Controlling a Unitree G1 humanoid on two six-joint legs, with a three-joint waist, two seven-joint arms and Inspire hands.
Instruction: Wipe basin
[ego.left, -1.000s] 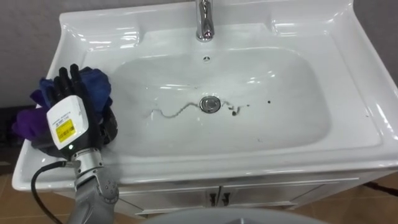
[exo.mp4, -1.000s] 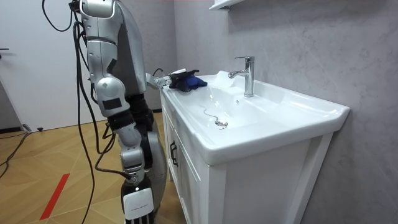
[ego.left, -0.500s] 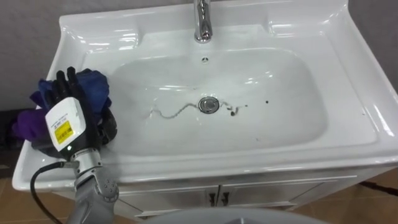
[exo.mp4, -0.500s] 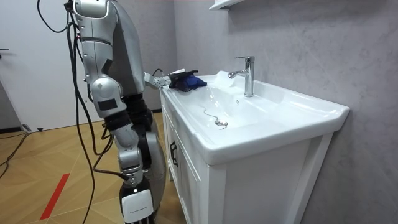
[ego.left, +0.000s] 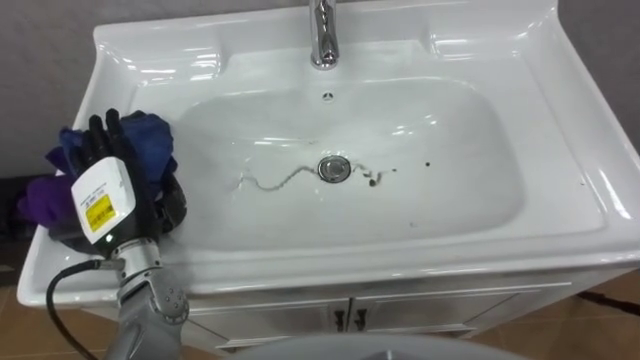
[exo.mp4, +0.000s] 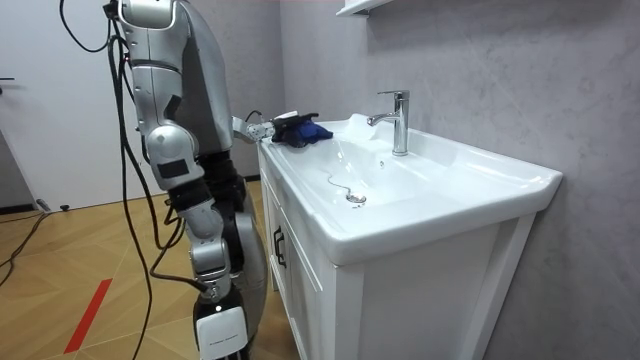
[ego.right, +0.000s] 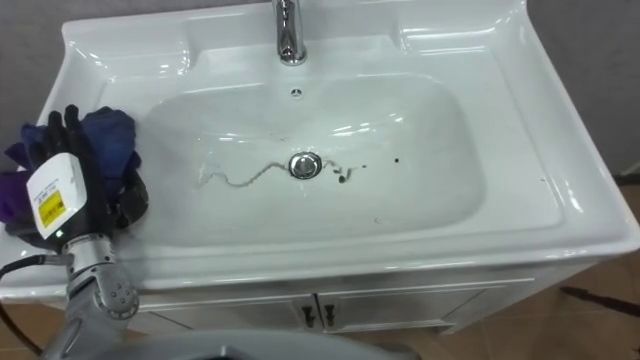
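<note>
One hand shows by the basin (ego.left: 455, 205): the left hand (ego.left: 104, 190), lying palm down on a blue and purple cloth (ego.left: 152, 140) bunched on the basin's left rim. A white and yellow tag sits on the back of that hand, but its print is too small to read. No other writing can be made out on the tap (ego.left: 322, 35) or the basin.

The left forearm comes up from the near left corner. The dark fingers (ego.left: 108, 133) point toward the far side, straight and slightly apart, resting on top of the cloth with the thumb out to the right. The cloth lies outside the bowl, at its left edge.

In the bowl, a thin dark wavy streak (ego.left: 270, 182) runs left from the drain (ego.left: 334, 167), and a few dark specks (ego.left: 376, 180) lie just right of it.

In the room view the robot stands upright at the left side of the white cabinet (exo.mp4: 400, 300). Its right arm hangs down at its side, the right hand (exo.mp4: 221, 330) low at the picture's bottom edge; I cannot tell how its fingers are set.
</note>
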